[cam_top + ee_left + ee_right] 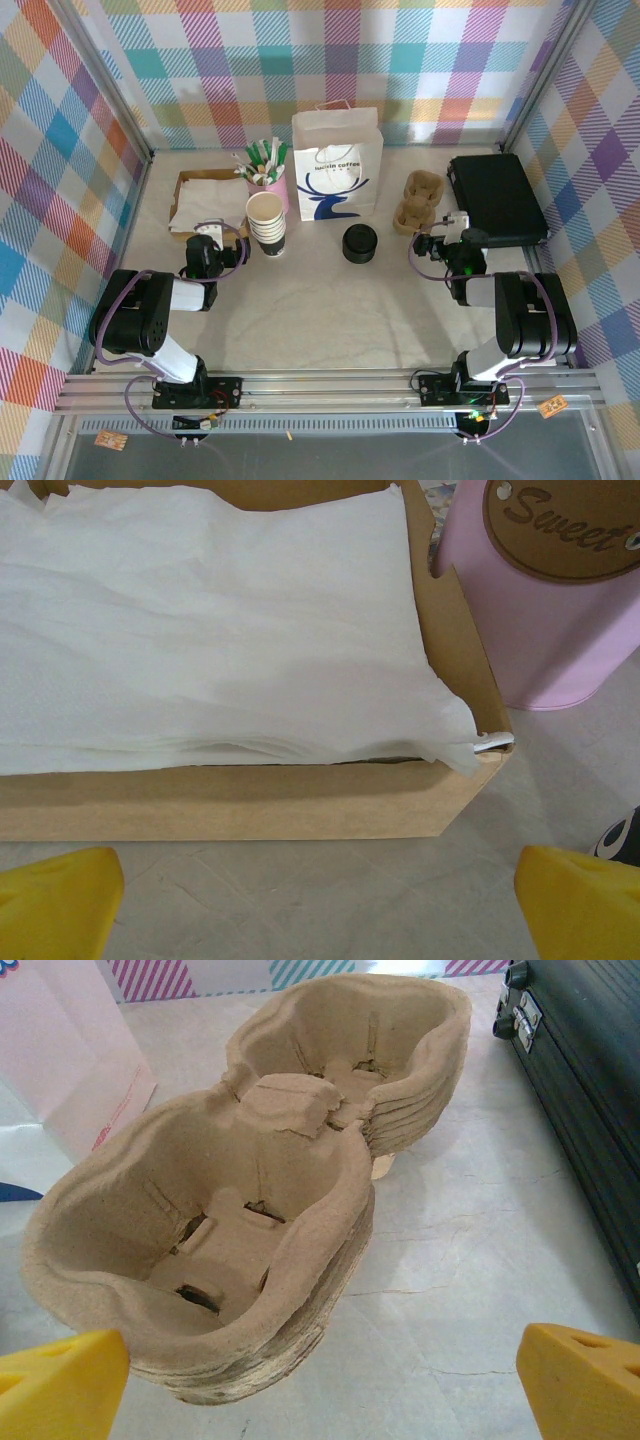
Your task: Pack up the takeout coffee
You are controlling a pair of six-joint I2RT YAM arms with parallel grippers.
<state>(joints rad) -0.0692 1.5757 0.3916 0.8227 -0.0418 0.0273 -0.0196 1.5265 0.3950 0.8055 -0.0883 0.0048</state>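
A stack of pale cream paper cups (266, 222) with navy lower parts stands left of centre, its top open and without a lid; a lidded takeout coffee is out of view. My left gripper (205, 236) hovers just left of the cups, open, facing a cardboard tray. In the left wrist view its yellow fingertips (55, 900) stand wide apart over bare table, the left gripper (320, 910) holding nothing. My right gripper (440, 240) is open too, close in front of a stack of pulp cup carriers (250, 1210). Nothing lies between the fingers of the right gripper (320, 1390).
A white paper bag (337, 165) with a blue logo stands at the back centre. A squat stack of black lids (359, 243) sits before it. The cardboard tray (250, 800) holds white napkins. A pink tin (550, 600) stands beside it. A black case (497, 198) lies at right.
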